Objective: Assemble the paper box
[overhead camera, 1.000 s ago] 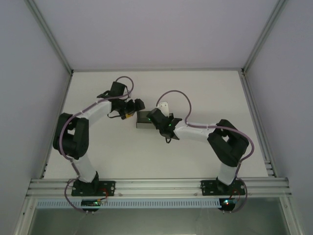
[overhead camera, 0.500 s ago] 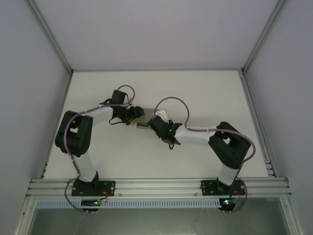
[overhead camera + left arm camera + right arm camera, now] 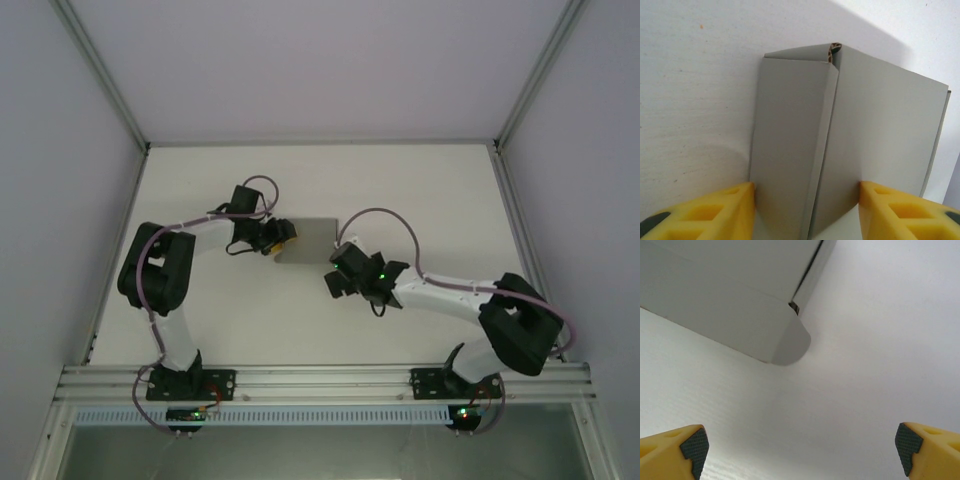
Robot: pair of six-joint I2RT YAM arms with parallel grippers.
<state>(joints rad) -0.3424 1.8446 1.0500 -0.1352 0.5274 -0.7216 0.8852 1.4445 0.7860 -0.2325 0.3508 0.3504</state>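
Sitting mid-worktop [image 3: 420, 200], the paper box [image 3: 308, 238] looks light, thin and easy to bend, so hold it softly by a folded edge. The left pincer [image 3: 806, 210] is closing around its left end. The right pincer [image 3: 800, 450] gapes wide apart just nearer, holding nothing.

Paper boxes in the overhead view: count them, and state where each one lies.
1. The paper box lies centrally on the table, one end inside the left gripper; the open right gripper sits just nearer, clear of it. None seems hidden.
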